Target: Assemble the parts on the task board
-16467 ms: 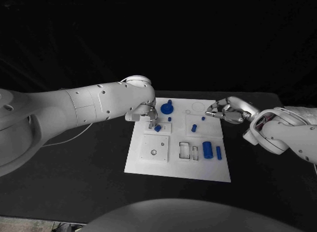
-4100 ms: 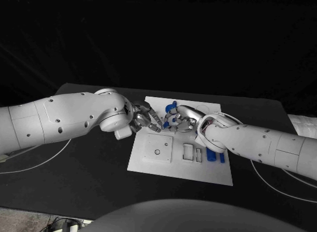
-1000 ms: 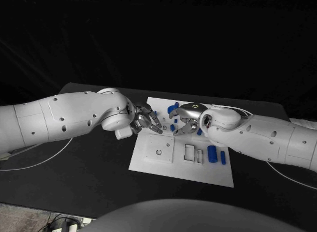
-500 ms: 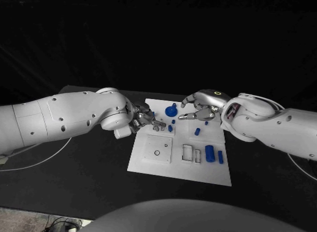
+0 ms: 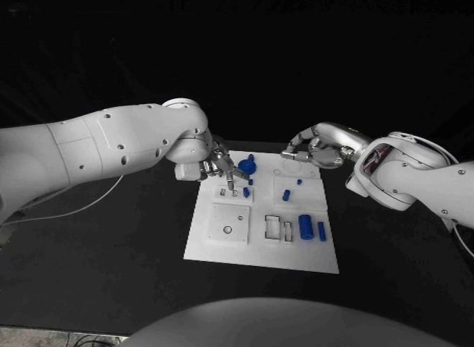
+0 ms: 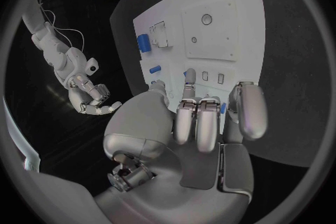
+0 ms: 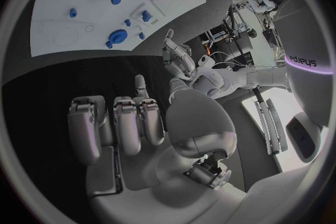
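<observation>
Left hand (image 5: 218,167) hovers over the far left part of the task board (image 5: 229,247), fingers pointing down toward a small blue peg (image 5: 246,192) just beside the fingertips; fingers look loosely together, holding nothing, though contact is hard to judge. Blue knob (image 5: 246,165) sits just right of it. Right hand (image 5: 319,151) is past the board's far right corner, fingers curled in, empty.

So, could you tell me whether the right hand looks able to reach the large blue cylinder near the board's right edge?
Probably yes: the right hand is empty off the board's far edge, and nothing lies over the large blue cylinder.
</observation>
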Tool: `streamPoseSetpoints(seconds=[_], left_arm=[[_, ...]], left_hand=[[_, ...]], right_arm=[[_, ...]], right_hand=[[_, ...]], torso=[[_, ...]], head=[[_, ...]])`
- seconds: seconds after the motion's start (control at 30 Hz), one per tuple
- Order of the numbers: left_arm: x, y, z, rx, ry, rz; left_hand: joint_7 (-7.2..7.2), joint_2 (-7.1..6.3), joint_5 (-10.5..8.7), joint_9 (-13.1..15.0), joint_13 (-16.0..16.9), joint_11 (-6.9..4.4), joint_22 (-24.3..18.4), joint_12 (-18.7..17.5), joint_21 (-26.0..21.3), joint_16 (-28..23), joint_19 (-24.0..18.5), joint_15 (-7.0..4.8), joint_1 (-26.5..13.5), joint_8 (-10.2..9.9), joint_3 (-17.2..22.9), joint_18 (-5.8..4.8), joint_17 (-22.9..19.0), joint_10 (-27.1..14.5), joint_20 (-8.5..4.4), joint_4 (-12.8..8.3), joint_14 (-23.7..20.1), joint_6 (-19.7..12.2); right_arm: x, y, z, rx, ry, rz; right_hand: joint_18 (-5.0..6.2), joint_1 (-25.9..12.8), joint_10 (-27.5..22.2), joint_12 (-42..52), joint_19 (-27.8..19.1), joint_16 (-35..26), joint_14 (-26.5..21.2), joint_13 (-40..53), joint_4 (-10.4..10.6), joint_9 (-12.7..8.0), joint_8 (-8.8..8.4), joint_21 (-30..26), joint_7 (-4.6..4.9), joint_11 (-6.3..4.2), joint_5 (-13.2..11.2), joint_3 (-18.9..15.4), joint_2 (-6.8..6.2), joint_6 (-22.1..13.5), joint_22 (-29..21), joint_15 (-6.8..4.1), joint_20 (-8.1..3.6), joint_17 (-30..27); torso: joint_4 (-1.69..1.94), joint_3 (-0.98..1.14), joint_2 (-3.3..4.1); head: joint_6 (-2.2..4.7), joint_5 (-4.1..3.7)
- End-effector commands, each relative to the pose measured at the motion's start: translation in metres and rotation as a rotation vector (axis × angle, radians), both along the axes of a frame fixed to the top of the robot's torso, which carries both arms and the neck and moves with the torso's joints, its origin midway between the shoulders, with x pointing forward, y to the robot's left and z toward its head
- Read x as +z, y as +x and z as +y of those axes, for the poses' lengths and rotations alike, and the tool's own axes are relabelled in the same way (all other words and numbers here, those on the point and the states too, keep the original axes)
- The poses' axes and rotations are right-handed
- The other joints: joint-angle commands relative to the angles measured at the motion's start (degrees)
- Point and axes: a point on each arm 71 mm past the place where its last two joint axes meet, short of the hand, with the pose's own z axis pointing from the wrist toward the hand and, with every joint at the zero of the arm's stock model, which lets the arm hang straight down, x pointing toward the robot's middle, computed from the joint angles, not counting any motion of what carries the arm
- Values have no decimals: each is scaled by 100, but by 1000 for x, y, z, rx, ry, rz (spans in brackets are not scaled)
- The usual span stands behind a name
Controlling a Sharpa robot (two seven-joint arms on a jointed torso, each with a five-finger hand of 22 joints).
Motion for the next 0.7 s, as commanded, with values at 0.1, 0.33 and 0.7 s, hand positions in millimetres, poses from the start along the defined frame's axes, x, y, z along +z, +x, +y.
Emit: streamPoseSetpoints(seconds=[0.1,0.33,0.7], left_arm=[[-2,3,-4,-24,174,142],[2,18,-12,-42,271,116],[4,33,-17,-27,340,80]], left_hand=[[-45,-63,456,8,1430,-79,1129,72,138,14,93,-82,383,-155,29,19,1508,537,-47,-73,592,208],[-178,-144,27,151,1506,-203,1193,107,364,14,224,-192,627,-182,65,-30,1508,586,-149,-75,592,633],[-136,-112,-163,128,1506,-183,1236,107,507,14,302,-193,525,-467,86,-65,1508,586,-167,-11,592,568]], right_arm=[[-1,-6,-4,-4,42,74],[-2,-6,-4,-4,46,80],[-4,-10,-6,-4,49,88]], right_hand=[[10,53,596,16,359,20,599,1508,-6,37,37,-26,25,41,100,-42,38,1,1386,42,32,1509],[12,85,596,16,354,20,599,1508,-12,53,51,-32,24,42,125,-46,32,5,1384,44,35,1509],[13,206,596,16,351,20,599,1508,-23,118,124,-33,27,65,165,-59,17,75,1383,60,49,1509]], torso=[[-106,66,69],[-159,139,113],[-181,170,163]], head=[[-1,41],[-1,165],[-1,315]])
